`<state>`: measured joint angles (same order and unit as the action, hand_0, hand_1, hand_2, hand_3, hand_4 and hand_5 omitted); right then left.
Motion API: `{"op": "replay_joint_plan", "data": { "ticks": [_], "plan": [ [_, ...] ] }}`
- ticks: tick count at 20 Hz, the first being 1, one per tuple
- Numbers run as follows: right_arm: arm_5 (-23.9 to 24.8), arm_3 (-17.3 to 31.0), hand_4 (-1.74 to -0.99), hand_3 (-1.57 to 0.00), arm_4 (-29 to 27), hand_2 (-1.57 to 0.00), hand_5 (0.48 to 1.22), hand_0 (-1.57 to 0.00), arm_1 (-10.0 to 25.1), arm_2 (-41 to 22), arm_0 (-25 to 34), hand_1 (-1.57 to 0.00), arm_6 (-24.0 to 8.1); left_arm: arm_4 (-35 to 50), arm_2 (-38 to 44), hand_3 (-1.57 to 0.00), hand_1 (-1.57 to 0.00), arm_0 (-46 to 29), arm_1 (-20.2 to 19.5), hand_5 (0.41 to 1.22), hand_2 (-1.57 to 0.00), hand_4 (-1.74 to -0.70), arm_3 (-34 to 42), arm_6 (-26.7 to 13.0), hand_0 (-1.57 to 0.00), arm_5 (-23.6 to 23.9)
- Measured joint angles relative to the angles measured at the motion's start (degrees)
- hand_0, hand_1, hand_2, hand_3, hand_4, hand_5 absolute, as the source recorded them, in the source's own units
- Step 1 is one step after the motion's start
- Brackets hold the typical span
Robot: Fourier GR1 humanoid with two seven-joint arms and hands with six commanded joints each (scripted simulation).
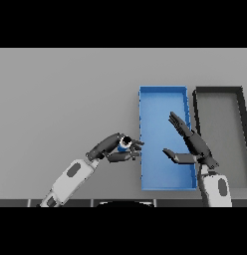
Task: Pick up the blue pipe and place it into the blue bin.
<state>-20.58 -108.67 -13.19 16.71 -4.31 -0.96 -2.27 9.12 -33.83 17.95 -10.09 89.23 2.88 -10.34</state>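
A short blue pipe [124, 144] sits in my left hand [113, 147], whose fingers and thumb curl round it; only its open end and a bit of blue show. The hand hovers just left of the blue bin [162, 91], close to its left wall near the front. The bin is a long blue tray lying lengthwise right of the table's centre. My right hand [194, 144] is open, fingers straight and thumb spread, above the bin's right wall.
A dark grey bin [218, 90] of similar shape lies directly right of the blue one, their walls nearly touching. The grey table [65, 94] stretches wide to the left and behind both bins.
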Motion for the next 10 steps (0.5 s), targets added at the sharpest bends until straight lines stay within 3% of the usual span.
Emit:
{"op": "replay_joint_plan", "data": {
  "ticks": [4,6,10],
  "plan": [
    [-3.8,-5.2,-1.305,0.0,-3.6,0.0,0.522,0.0,3.1,-3.9,5.6,0.0,-5.6,-0.4,0.1,-1.44,-1.57,0.8,0.8,1.221,-1.57,-1.73,-0.5,-1.0,-1.57,0.6],
    [-4.7,-5.8,-1.297,0.0,-4.8,0.0,0.522,0.0,3.7,-5.8,9.2,0.0,-9.2,-0.1,0.4,-1.44,-1.57,0.8,0.0,1.221,-1.57,-1.73,-0.5,-0.8,-1.57,0.0],
    [-6.9,-7.3,-1.303,0.0,-7.5,0.0,0.532,0.0,4.8,-8.7,14.6,0.0,-12.9,-0.6,0.1,-1.44,-1.57,1.0,0.4,1.221,-1.57,-1.73,-0.3,-1.5,-1.57,0.4]
  ]
}}
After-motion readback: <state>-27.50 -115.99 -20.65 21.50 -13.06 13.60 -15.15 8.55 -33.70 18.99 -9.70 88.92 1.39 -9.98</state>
